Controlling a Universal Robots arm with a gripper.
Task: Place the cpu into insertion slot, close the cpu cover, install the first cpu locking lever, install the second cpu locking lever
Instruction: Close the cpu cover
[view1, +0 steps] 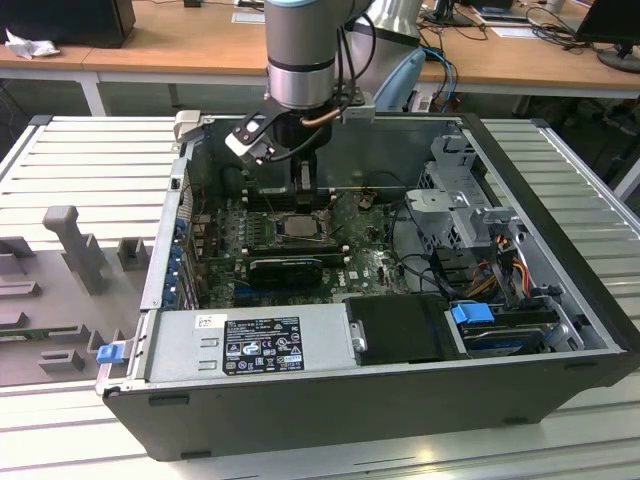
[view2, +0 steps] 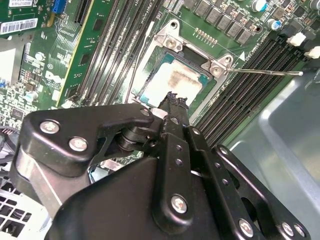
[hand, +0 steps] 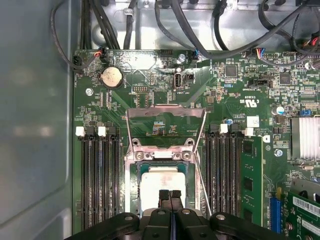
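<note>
Gripper (hand: 170, 194), fingers pressed together on nothing, hangs tip-down directly over the cpu (hand: 157, 182), which lies flat in the insertion slot (hand: 135, 185); the cpu cover (hand: 165, 112) stands open just beyond it.

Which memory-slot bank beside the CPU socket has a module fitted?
The heatsink-side bank: a green module stands at its outer edge, toward the finned heatsink. The wall-side bank, by the grey case wall, holds only empty black slots.
</note>
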